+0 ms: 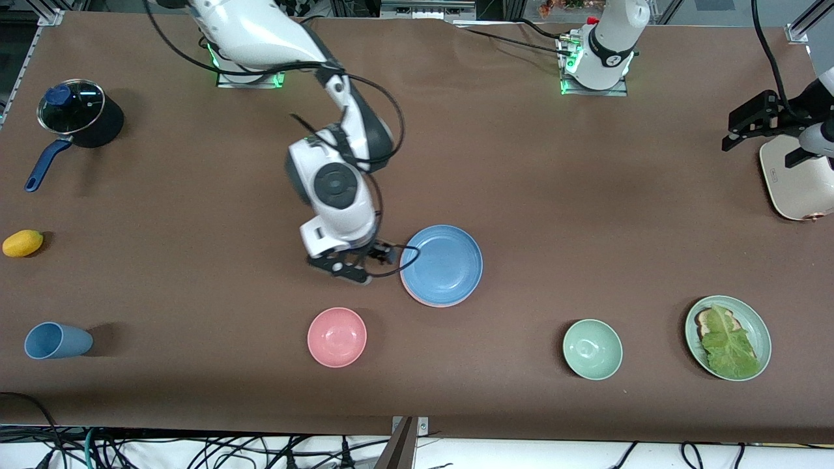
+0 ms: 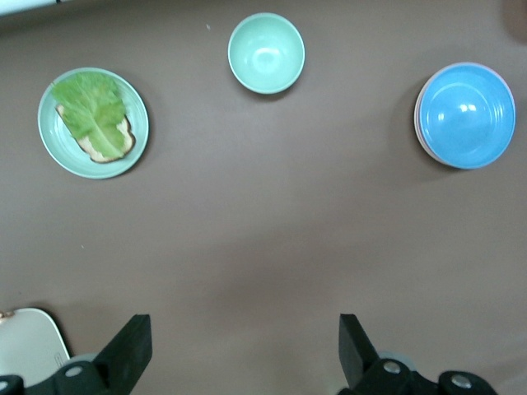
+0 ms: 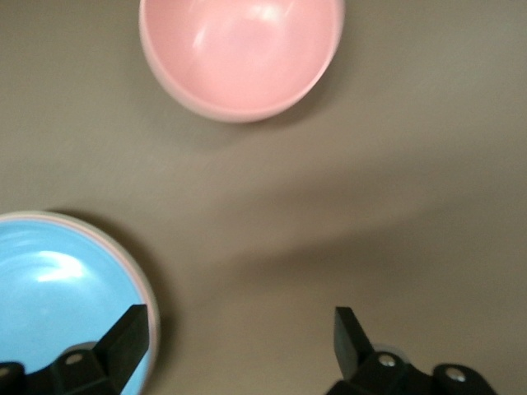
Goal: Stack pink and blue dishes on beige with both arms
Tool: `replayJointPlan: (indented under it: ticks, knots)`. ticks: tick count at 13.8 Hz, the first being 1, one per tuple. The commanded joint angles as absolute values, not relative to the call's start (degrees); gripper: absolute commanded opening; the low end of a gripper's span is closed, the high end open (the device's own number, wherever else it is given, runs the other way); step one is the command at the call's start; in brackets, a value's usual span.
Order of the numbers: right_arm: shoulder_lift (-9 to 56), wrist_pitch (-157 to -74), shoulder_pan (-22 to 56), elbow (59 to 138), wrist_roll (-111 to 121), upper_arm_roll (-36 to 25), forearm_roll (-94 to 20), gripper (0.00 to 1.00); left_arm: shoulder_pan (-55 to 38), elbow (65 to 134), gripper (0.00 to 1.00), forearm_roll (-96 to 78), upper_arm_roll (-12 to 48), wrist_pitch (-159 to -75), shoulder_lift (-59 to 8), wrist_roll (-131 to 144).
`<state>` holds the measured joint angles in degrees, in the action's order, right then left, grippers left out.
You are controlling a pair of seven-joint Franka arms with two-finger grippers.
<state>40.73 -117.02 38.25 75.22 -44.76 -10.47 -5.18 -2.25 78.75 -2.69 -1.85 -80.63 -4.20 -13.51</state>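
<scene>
Hovering beside the stack, the right pincer [image 1: 352, 264] stands apart, empty. Blue dish [image 1: 442, 264] rests on the pink dish [image 1: 430, 301] mid-bench; beige unseen. Dishes look light, stiff, slick; grip at rim. Left pincer [image 2: 243, 354] waits, apart, above the appliance [image 1: 798, 179].

- brown desk [image 1: 586, 215] carries everything.
- blue plate [image 1: 443, 264] mid-desk, stacked on a pink plate [image 1: 427, 301] whose rim peeks out beneath.
- pink bowl [image 1: 337, 337] nearer the camera than the stack.
- green bowl [image 1: 592, 349] and green plate [image 1: 756, 326] with toast and lettuce toward the left arm's end.
- cream appliance [image 1: 795, 182] at that end's edge.
- toward the right arm's end: lidded pot [image 1: 78, 117], yellow fruit [image 1: 23, 243], blue cup [image 1: 57, 341] on its side.
</scene>
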Motion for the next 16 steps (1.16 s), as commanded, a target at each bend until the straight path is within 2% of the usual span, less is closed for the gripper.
replayJointPlan:
  ticks: [1, 6, 10, 14, 16]
  knots:
    - [36.75, -114.70, 34.46, 76.03, -39.82, -10.54, -5.45, 1.00, -2.98, 76.38, 1.00, -3.95, -1.85, -77.35, -4.39, -7.95]
    - [29.64, -105.58, 27.52, 76.03, -24.21, -10.72, -7.46, 1.00, -2.64, 76.20, 1.00, -3.34, -0.09, -77.26, -4.31, 1.32]
    - [21.82, -92.93, 22.95, 76.98, -12.96, -13.61, -8.43, 1.00, -2.99, 76.20, 1.00, -2.81, -0.35, -77.17, -4.39, 5.18]
    - [5.75, -91.76, 16.98, 92.17, -6.97, -13.45, -7.74, 1.00, -2.90, 76.20, 1.00, -2.99, 0.26, -77.34, -4.66, 4.22]
    - [3.61, -91.06, 12.86, 93.17, -3.18, -11.09, -6.77, 1.00, -2.99, 76.20, 1.00, -2.99, 0.35, -77.34, -4.75, 3.52]
